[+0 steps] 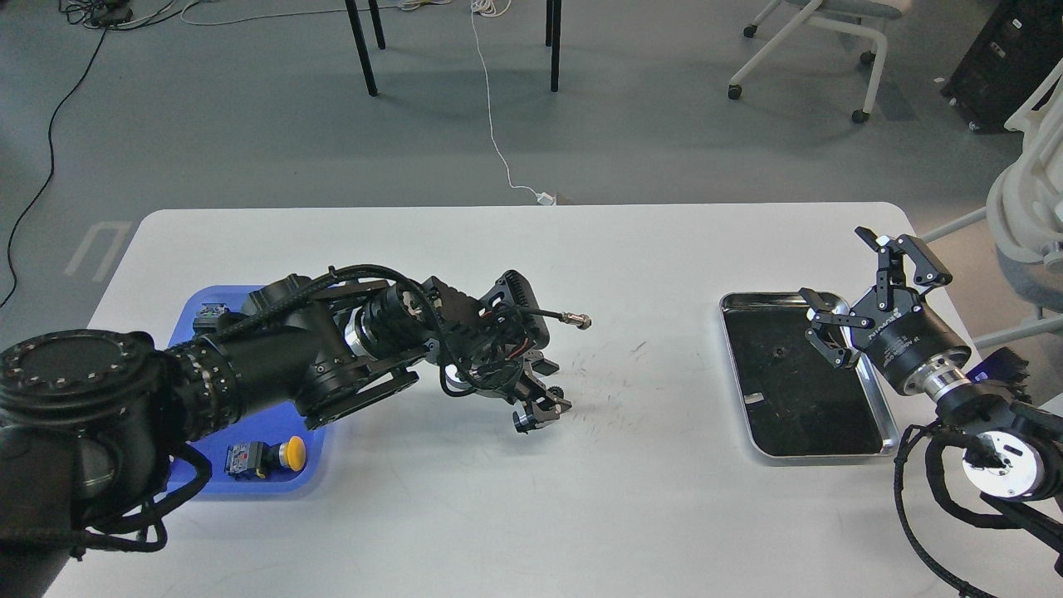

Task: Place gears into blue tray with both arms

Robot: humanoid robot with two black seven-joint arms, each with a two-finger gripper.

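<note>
The blue tray [309, 465] lies at the table's left, mostly covered by my left arm. My left gripper [540, 407] hangs low over the table's middle, right of the blue tray. Its fingers are closed on a small dark toothed piece that looks like a gear [554, 392]. The silver tray [885, 423] at the right looks empty. My right gripper [834, 266] stands open above that tray's far right corner, holding nothing.
In the blue tray sit a yellow-capped push-button switch [267, 458] at its near end and another switch [208, 318] at its far end. A cable with a metal plug [575, 318] sticks out from my left wrist. Chairs and cables are on the floor behind the table.
</note>
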